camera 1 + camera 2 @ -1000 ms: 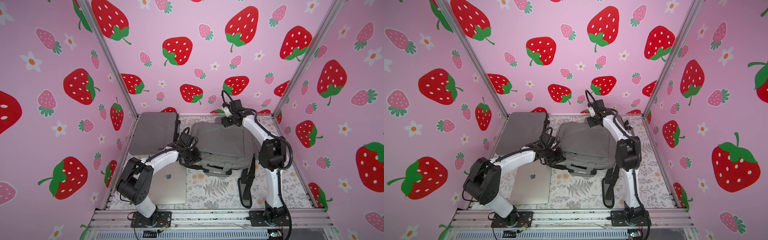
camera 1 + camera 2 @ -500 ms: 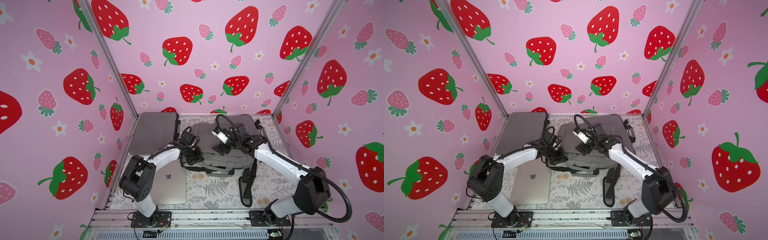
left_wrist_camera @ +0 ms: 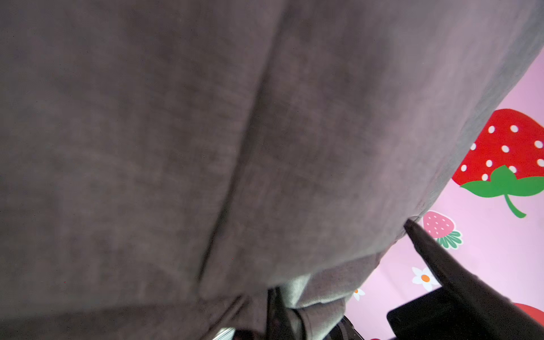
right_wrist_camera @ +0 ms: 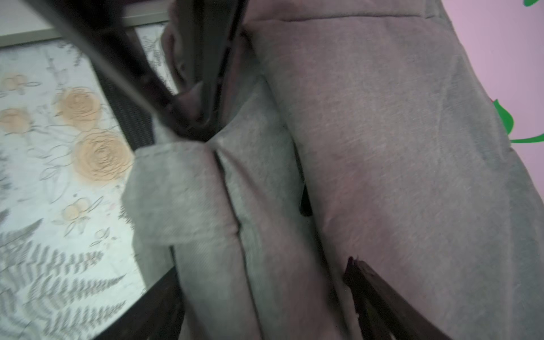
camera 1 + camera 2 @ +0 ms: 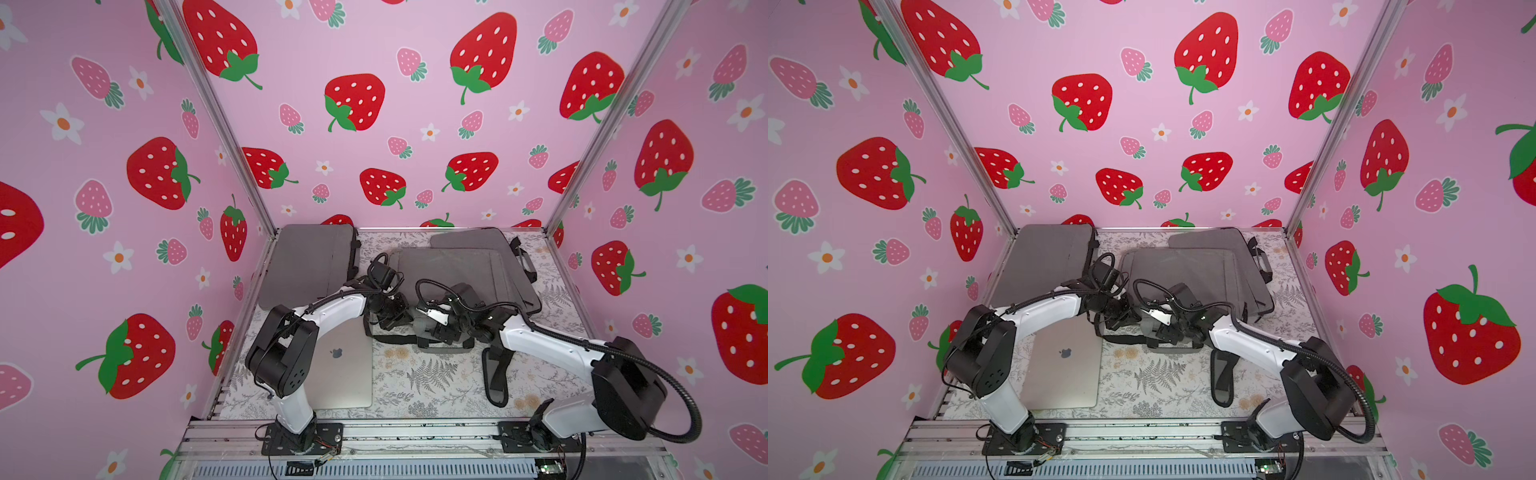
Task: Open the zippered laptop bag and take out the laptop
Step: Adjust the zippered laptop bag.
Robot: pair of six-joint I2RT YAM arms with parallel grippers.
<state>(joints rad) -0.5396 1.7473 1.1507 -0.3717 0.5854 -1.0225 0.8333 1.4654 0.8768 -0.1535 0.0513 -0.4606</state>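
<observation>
The grey laptop bag (image 5: 453,274) (image 5: 1183,270) lies flat on the middle of the table, a little toward the far side. Neither top view shows whether its zipper is open. Both arms meet at its near edge, where a padded grey handle (image 4: 182,200) sits. The right gripper (image 5: 430,328) (image 4: 262,265) reaches in from the right. Its fingers (image 4: 371,288) stand wide apart, with the handle and the folded near edge of the bag between them. That wrist view is blurred, so I cannot tell whether they press on the cloth. The left gripper (image 5: 392,316) (image 5: 1121,316) sits just left of it, at the bag's near left corner, with its fingers closed together. Its wrist view is filled with grey cloth, with one dark finger (image 3: 435,259) at the cloth's edge, and I cannot tell whether any fabric is pinched. The silver laptop (image 5: 349,374) (image 5: 1065,374) lies shut and flat on the near left of the table, logo up. It is outside the bag and partly under the left arm. A second grey bag (image 5: 469,241) lies partly beneath the laptop bag at the far right. A third grey bag (image 5: 307,266) rests in the far left corner, apart from both. A black shoulder strap (image 5: 496,374) trails from the laptop bag's near right corner toward the near side. The table (image 5: 436,382) wears a floral cloth, and pink walls (image 5: 374,137) printed with strawberries close in three sides.
</observation>
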